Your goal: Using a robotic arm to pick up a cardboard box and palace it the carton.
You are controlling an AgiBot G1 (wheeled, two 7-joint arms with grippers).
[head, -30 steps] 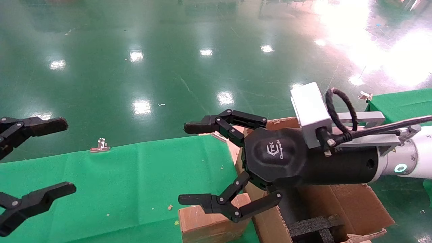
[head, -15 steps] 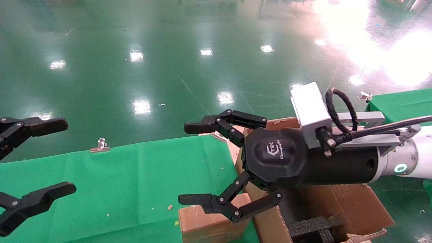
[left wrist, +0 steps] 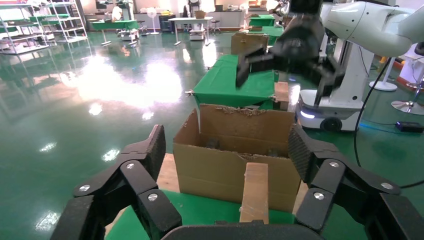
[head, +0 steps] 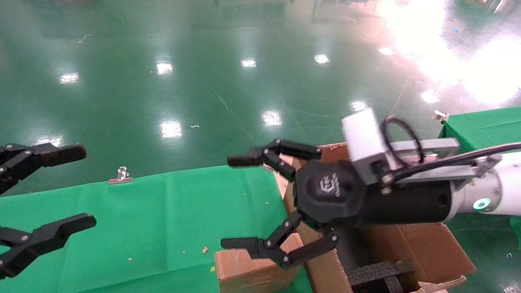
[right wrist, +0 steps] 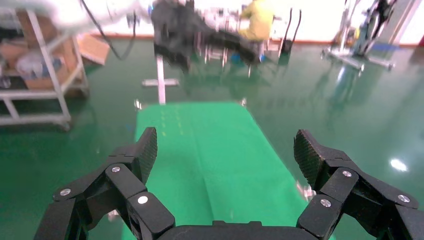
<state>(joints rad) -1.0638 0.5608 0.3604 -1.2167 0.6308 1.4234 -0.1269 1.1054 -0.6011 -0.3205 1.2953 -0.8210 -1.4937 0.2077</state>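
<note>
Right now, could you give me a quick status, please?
Right gripper open, above box. Box on table beside carton. Left gripper open, idle.

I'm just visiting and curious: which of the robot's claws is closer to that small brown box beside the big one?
The right gripper: open, it hangs high above the cardboard box. The left gripper, also open, is far off across the green cloth.

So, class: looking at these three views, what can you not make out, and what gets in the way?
- Head view: the cardboard box is cut off by the bottom edge, and the right hand overlaps it.
- Head view: most of the inside of the carton is hidden behind the right arm.
- Right wrist view: the background is motion-blurred; neither box shows.
- Head view: the left hand shows only its fingers; the left edge cuts off the rest.
</note>
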